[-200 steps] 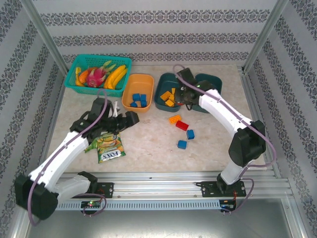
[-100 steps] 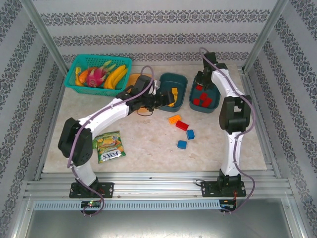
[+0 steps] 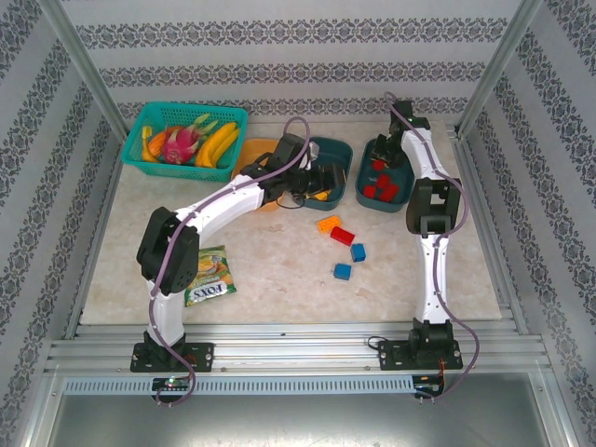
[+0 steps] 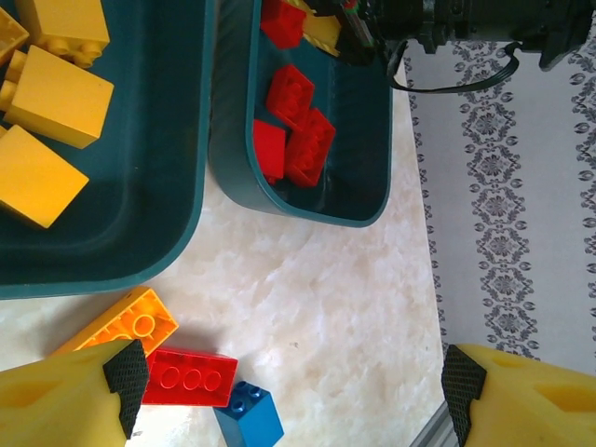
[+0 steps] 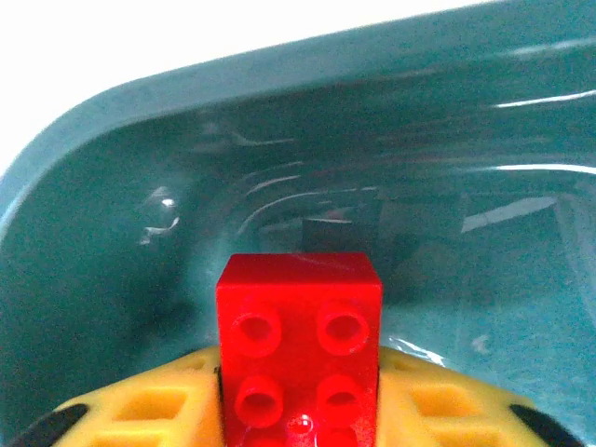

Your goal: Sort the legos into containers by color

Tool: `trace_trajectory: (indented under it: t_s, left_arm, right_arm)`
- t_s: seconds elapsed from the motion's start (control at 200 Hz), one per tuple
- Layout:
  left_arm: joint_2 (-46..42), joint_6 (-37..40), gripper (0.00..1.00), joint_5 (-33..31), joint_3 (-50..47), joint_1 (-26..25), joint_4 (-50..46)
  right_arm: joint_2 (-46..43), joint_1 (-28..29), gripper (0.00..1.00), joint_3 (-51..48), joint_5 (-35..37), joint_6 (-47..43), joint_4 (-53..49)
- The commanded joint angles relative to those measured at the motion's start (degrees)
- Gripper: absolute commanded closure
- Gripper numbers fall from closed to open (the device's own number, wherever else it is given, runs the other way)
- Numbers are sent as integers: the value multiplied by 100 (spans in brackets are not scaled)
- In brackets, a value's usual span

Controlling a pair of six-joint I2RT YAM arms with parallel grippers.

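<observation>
My right gripper [image 3: 385, 155] hangs over the back of the right teal tub [image 3: 402, 199] and is opening around a red brick [image 5: 298, 349], which sits between its yellow fingers [image 5: 149, 410] above the tub's inner wall [image 5: 121, 242]. More red bricks [image 3: 377, 186] lie in that tub. My left gripper [image 4: 293, 382] is open and empty, held over the front of the middle teal tub [image 3: 337, 149] with its yellow bricks [image 4: 56, 93]. On the table below lie an orange brick [image 3: 328, 223], a red brick [image 3: 343, 235] and two blue bricks [image 3: 358, 251] [image 3: 343, 271]. My left arm largely covers the orange tub [image 3: 253, 149].
A teal mesh basket [image 3: 140, 121] with fruit stands at the back left. A green snack packet [image 3: 207, 275] lies on the table near the left arm's base. Metal frame rails run along the table's sides and front edge.
Over the last second my left arm swung from beside the snack packet to the middle tub. My right arm moved from the middle tub to the right tub's back and is still moving there.
</observation>
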Motion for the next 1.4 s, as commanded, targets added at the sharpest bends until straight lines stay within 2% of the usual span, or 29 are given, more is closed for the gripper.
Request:
trace_trajectory:
  t_s: [0.0, 0.17, 0.335, 0.45, 0.659, 0.844, 1.029, 1.199, 1.394]
  left_arm:
    - [-84, 142, 15, -165, -14, -113, -202]
    - [-238, 360, 16, -280, -178, -229, -431]
    - [-372, 683, 16, -378, -232, -405, -879]
    - [-477, 978, 17, -506, -308, -632, -1319]
    - [-496, 1228, 22, -901, -592, -1162, -1917]
    - [-270, 1192, 22, -1367, -665, -1690, -2213]
    - [69, 979, 20, -1739, -599, -2087, -2477]
    - [492, 927, 19, -1970, -242, -2391, -2713]
    - [1061, 835, 19, -2294, 363, -2513, -3050]
  right_arm:
    - [9, -30, 52, 210, -170, -39, -256]
    - [-452, -30, 48, 27, -178, -68, -273]
    - [-1539, 52, 49, -597, -3, -14, -125]
    - [-2915, 241, 50, -2001, 139, 156, 307]
    - [-5754, 821, 50, -5232, 348, 648, 749]
    - [-8035, 1167, 49, -7337, 253, 1330, 2]
    - [-9704, 1619, 46, -8477, 399, 2077, -1335]
    - [-10639, 1771, 45, -9173, 366, 2488, -1996]
    - [-11010, 1812, 44, -9263, 310, 2486, -2213]
